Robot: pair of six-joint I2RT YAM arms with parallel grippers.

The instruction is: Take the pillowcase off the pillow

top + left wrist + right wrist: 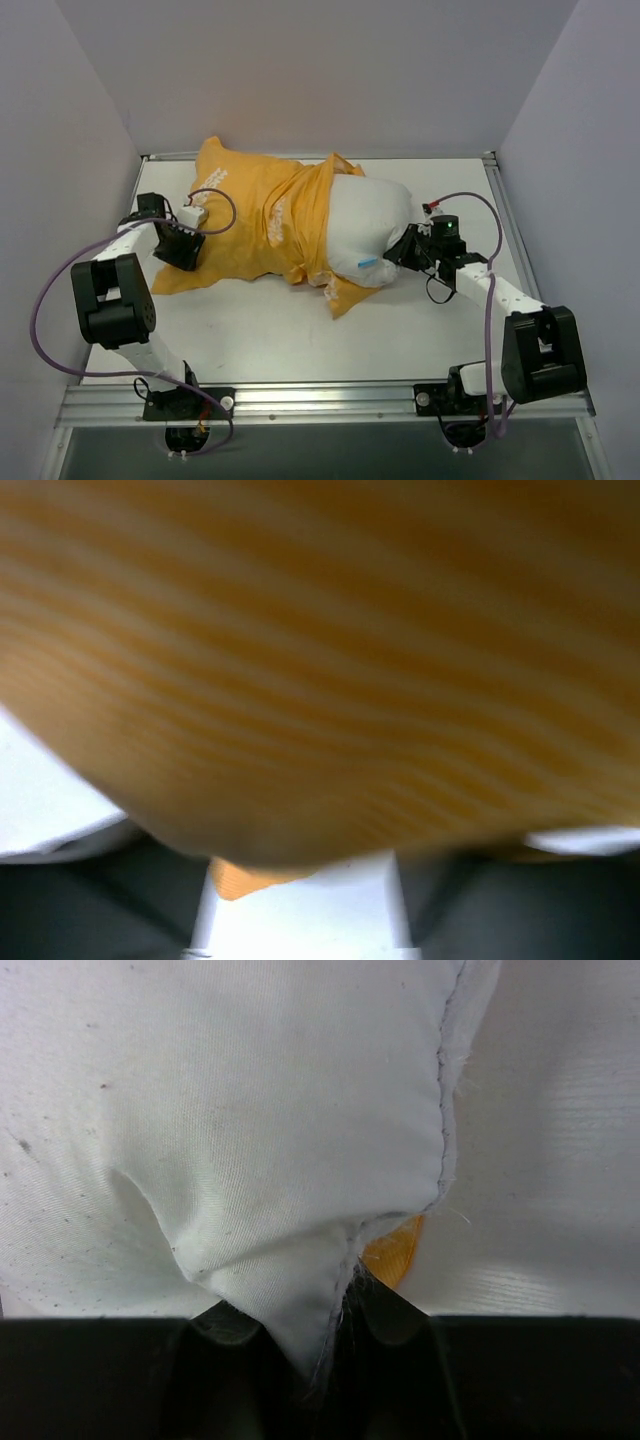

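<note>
**While the right arm anchors the pillow, the pillowcase sits half off**

Where the two arms reach in from the near edge of the table (300, 330), each meets one end of the load. At 3 o'clock the right gripper (405, 248) is clenched on a corner of the pillow (370, 225). At 9 o'clock the left gripper (180, 245) rests on the pillowcase (240, 215) with its jaws spread, apparently pinching nothing.

Farther back, the pillowcase covers only the pillow's 9 o'clock part. The white end with its blue tag (367, 262) lies bare.

Risk: the pinched corner is small and may slip under a hard pull toward 9 o'clock. Unclosed left jaws would slide off the cloth.

Only the right wrist view shows the seam corner between the fingers and an orange sliver beneath. The left wrist view shows mostly blurred orange cloth.
</note>
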